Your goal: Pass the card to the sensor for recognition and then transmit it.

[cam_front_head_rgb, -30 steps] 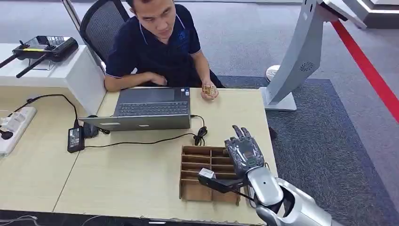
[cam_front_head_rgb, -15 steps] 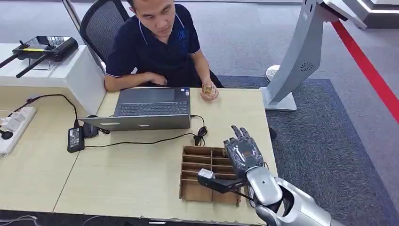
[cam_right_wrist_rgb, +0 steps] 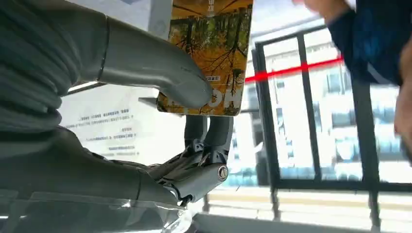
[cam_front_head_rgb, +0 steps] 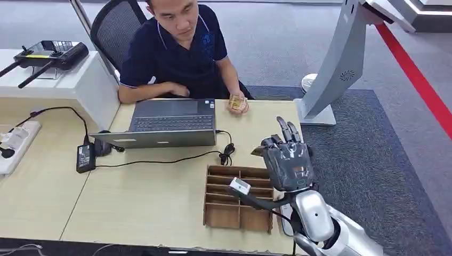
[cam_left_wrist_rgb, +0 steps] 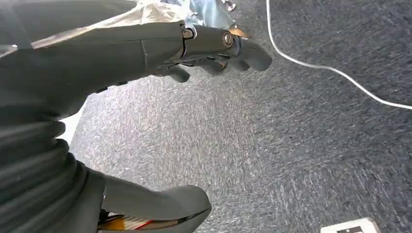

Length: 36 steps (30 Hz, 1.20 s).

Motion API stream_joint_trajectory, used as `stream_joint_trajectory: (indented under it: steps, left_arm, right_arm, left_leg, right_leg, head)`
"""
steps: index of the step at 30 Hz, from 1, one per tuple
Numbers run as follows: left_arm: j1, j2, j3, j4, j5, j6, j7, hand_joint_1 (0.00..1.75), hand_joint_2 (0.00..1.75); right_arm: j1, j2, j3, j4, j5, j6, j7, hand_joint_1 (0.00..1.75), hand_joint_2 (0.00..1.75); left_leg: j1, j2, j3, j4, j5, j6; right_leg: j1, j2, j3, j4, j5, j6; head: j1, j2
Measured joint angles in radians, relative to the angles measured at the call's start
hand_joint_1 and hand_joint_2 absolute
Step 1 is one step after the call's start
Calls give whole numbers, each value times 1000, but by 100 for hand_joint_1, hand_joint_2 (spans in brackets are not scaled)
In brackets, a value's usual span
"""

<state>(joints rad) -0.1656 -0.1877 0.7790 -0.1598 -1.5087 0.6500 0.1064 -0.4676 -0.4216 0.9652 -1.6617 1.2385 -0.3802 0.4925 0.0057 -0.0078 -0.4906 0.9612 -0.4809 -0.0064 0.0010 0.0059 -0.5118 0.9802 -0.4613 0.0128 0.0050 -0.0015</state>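
Far left and out of the action: left hand (cam_left_wrist_rgb: 111,53) hanging over grey carpet, fingers loosely curved, thumb well apart from them, nothing held. Fine to leave it parked.

Next along, laptop (cam_front_head_rgb: 170,122) on the table with the person's hand (cam_front_head_rgb: 237,104) just beside its right corner. Worth keeping the swing away from there.

Then the wooden divider tray (cam_front_head_rgb: 218,213) at the near edge, with the right hand (cam_front_head_rgb: 288,162) raised above its right end. Card (cam_right_wrist_rgb: 209,53) pinched between the thumb pad and the fingers behind it, gripped near one short edge, most of the printed face sticking out free. Good grip for scanning, probably, so no re-gripping.

Far right: white sensor stand (cam_front_head_rgb: 336,69) on the floor past the table corner, well apart from the hand.

So: carry right and away, keep the pinch firm, turn the wrist so the card's flat face meets the reader, not its edge. Go slow near the stand and pause there for the read before handing over.
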Motion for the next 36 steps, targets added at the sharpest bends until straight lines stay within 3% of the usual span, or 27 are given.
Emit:
stream_joint_trajectory:
  steps: [5, 14, 28, 36]
  left_arm:
    - [-4, -6, -8, 0, -13, -2, 6, 0, 175]
    - [-11, -14, -19, 0, -27, -11, 10, 0, 175]
    - [-12, -19, -24, 0, -32, -11, 16, 0, 175]
    - [-15, -25, -25, 0, -43, -11, 22, 0, 175]
  right_arm:
    - [65, 25, -97, -5, 51, -153, 7, 175, 175]
    - [127, 83, -181, -12, 53, -242, -4, 175, 175]
    - [143, 145, -213, 13, 44, -262, -13, 175, 175]
    - [148, 216, -214, 56, 8, -309, -97, 175, 175]
  left_leg:
    - [0, 0, 0, 0, 0, 0]
    - [0, 0, 0, 0, 0, 0]
    - [0, 0, 0, 0, 0, 0]
    - [1, 0, 0, 0, 0, 0]
  right_leg:
    - [0, 0, 0, 0, 0, 0]
    - [0, 0, 0, 0, 0, 0]
    - [0, 0, 0, 0, 0, 0]
    - [1, 0, 0, 0, 0, 0]
  head:
    - [0, 0]
    - [0, 0]
    - [0, 0]
    - [0, 0]
